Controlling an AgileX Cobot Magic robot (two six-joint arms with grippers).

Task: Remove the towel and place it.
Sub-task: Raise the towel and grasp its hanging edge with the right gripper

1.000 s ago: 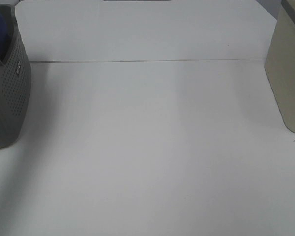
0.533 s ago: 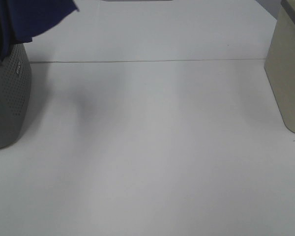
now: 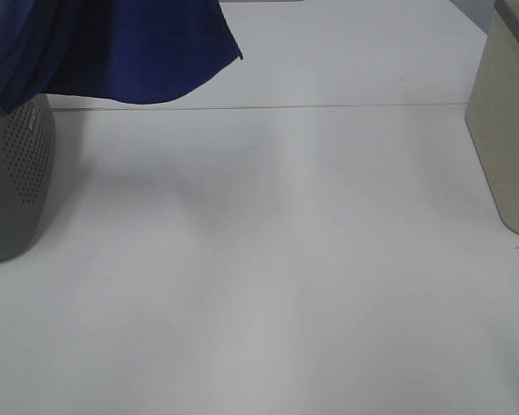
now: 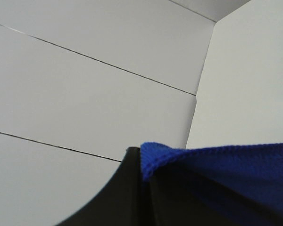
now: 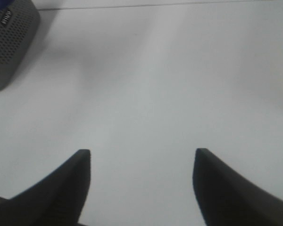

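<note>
Hanging up at eleven o'clock in the high view, the towel [image 3: 112, 52] is off the table [image 3: 268, 259], a deep blue sheet with its lower hem curving free in the air. Its right corner pokes out toward twelve o'clock. Its left folds drop onto the rim of the basket [image 3: 13, 173] at nine o'clock, and whether any cloth is down inside is impossible to tell from here. A soft shadow [image 3: 156, 186] lies on the table under the hem, just past the seam [image 3: 346, 106] that runs across the top.

Over to the left wrist camera: the left gripper [image 4: 141, 172] is clamped on the towel's stitched edge, blue plush bunched right against the dark finger [image 4: 125, 193], with only pale wall panels behind. Neither gripper shows in the high view.

Right wrist camera now: the right gripper [image 5: 141, 162] is spread wide with nothing between its fingers [image 5: 80, 181], hovering above bare table. The basket sits ahead of it, with a sliver of blue at its rim.

At three o'clock in the high view, well apart from the towel, stands the beige bin [image 3: 506, 130], cut off by the frame edge.
</note>
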